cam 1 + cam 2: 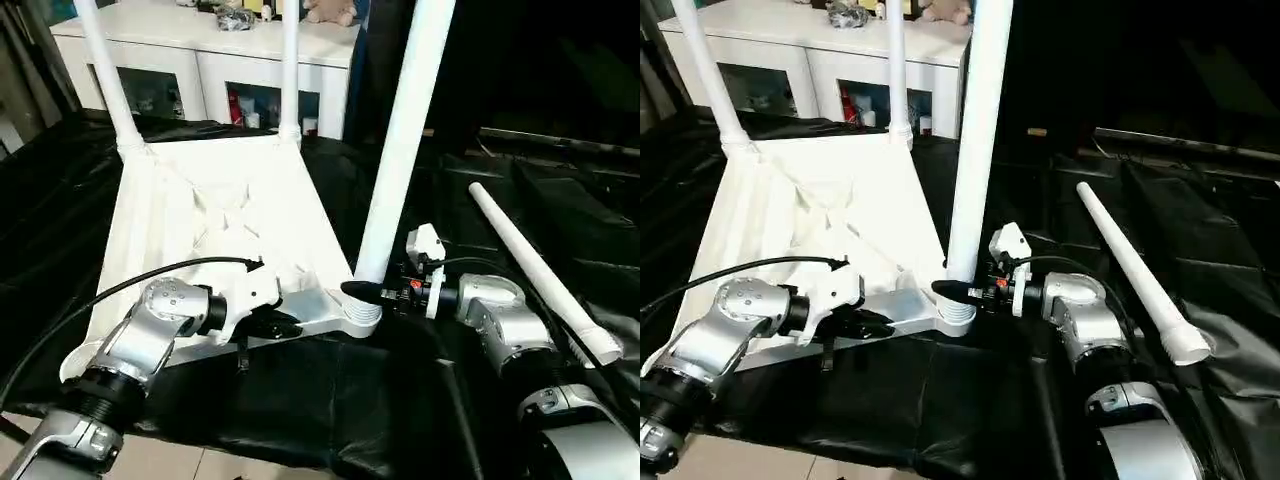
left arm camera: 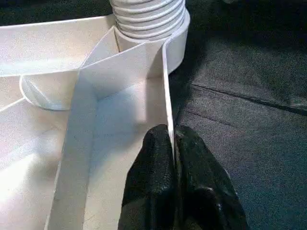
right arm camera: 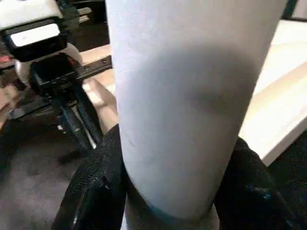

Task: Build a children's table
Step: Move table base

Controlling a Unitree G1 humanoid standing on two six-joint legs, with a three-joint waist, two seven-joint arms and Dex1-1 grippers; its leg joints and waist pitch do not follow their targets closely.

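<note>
A: Left end effector (image 2: 173, 163) is pinching the tabletop (image 1: 240, 215) rim, right end effector (image 3: 168, 191) is clamped round the leg (image 1: 400, 150) at the near corner socket (image 1: 362, 315).

B: Risk?

A: I judge the leg could cross-thread or tip. Spare leg (image 1: 540, 270) lies farther right on the desk (image 1: 330, 400); two legs stand at the far corners.

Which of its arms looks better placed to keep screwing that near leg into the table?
The right: its gripper already clasps the near leg just above its corner socket. The left gripper is pinched on the tabletop's rim, steadying it.
</note>
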